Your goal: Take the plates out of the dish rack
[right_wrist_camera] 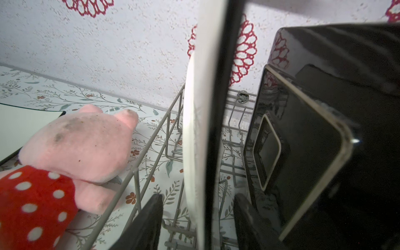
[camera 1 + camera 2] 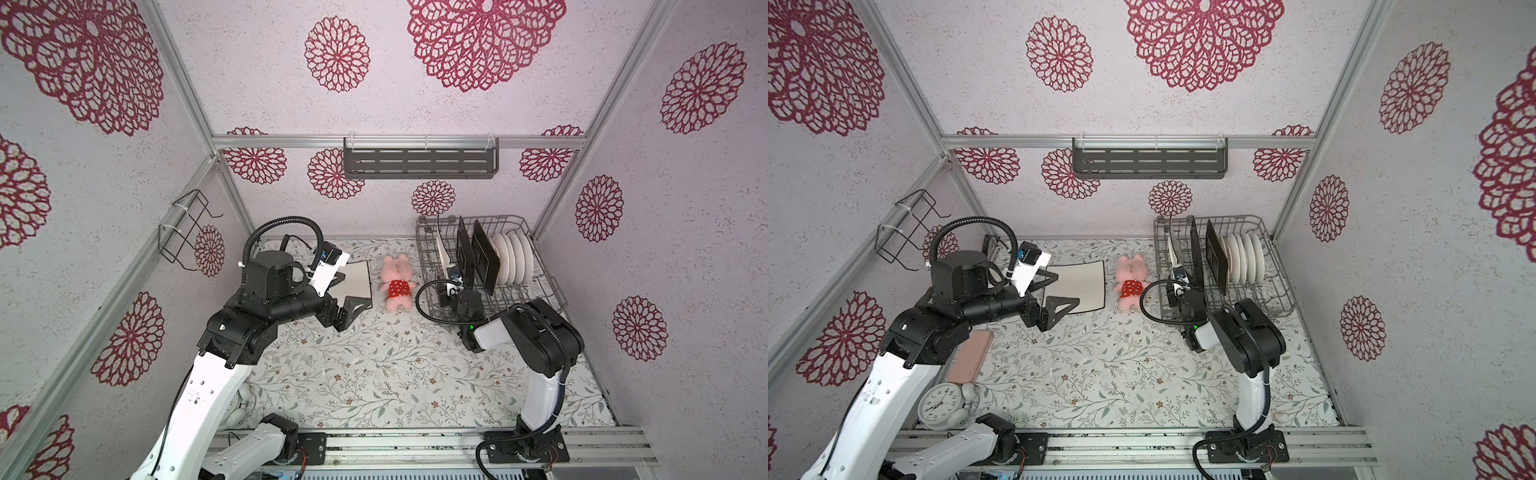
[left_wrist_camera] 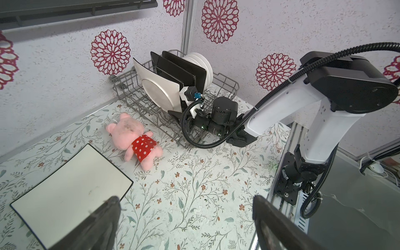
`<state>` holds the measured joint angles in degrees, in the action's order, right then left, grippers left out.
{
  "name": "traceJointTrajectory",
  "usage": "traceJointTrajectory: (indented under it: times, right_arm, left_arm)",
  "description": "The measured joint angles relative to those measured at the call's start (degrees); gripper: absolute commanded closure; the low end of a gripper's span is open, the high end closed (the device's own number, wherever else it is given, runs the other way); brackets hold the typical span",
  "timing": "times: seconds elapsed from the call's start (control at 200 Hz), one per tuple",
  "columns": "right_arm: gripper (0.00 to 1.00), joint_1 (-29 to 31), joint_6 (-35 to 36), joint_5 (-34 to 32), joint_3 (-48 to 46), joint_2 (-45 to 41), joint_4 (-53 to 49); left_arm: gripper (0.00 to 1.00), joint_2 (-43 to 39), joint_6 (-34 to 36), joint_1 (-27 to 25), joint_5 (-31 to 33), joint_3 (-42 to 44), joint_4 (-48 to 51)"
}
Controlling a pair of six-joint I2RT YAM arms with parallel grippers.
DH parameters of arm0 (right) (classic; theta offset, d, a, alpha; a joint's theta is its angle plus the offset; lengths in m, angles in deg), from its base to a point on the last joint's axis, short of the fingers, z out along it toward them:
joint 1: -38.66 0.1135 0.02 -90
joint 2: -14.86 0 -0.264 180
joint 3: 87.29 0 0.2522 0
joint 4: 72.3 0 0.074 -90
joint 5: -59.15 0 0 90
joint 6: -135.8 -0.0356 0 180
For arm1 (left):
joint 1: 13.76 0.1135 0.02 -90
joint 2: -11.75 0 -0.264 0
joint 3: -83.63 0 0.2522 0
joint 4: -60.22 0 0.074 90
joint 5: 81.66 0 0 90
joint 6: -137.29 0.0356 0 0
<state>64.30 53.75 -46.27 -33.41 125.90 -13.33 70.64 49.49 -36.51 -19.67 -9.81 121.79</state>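
Right wrist view looks along the dish rack (image 1: 234, 138), where the upright cream plate (image 1: 199, 129) stands on edge in the end slot, its thin rim pointing straight back between the right fingers (image 1: 149, 220), dark plates (image 1: 303, 140) just beside it. Those fingers flank the rim one per face, parted with a gap each side and gripping nothing yet. The left fingers (image 3: 104, 220) hang wide apart and empty by the flat cream plate (image 3: 71, 184) on the surface (image 3: 194, 184), well apart from the rack.
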Motion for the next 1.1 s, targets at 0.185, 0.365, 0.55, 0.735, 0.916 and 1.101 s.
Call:
traceJointTrajectory:
  times: [0.185, 0.365, 0.55, 0.735, 0.916, 1.101]
  right_arm:
    - [0.54, 0.00, 0.17, 0.24, -0.28, 0.74, 3.23]
    - [0.59, -0.02, 0.39, 1.11, -0.22, 0.76, 4.00]
    - [0.68, -0.02, 0.81, 2.67, 0.81, 0.83, 3.10]
    - [0.75, -0.13, 1.14, 2.78, 1.79, 1.01, 1.88]
    - [0.81, -0.37, 1.53, 2.69, 2.64, 1.16, 1.14]
    - [0.85, -0.37, 2.62, 2.25, 3.45, 1.46, 0.68]
  left_arm:
    - [0.03, 0.96, 0.96, 0.00, 0.33, -0.22, 0.28]
    - [0.03, 1.64, 1.31, 0.00, 0.55, -0.20, 0.68]
    - [0.03, 2.08, 1.79, 0.00, 0.55, -0.20, 0.90]
    - [0.02, 3.41, 2.60, 0.00, 0.63, -0.20, 0.92]
    - [0.02, 5.11, 3.21, 0.00, 0.79, -0.31, 0.96]
    - [0.02, 5.27, 3.82, 0.00, 1.18, -0.33, 0.94]
